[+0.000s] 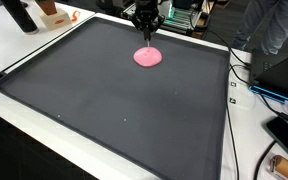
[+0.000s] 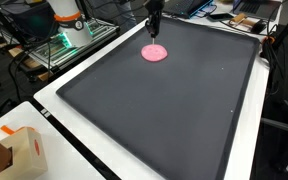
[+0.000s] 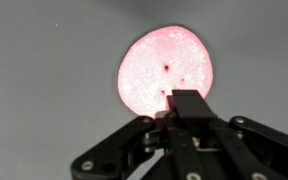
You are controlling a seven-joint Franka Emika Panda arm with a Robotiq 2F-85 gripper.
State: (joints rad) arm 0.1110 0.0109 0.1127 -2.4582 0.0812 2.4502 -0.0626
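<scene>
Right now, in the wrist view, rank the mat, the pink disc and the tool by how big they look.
1. mat: fills the whole background.
2. tool: covers more of the picture than the disc, but it sits right by the camera, so this rank is unsure.
3. pink disc.

Wrist (image 2: 155,12) held vertical; gripper (image 2: 155,36) points straight down, its fingers (image 3: 184,105) slightly apart.
</scene>
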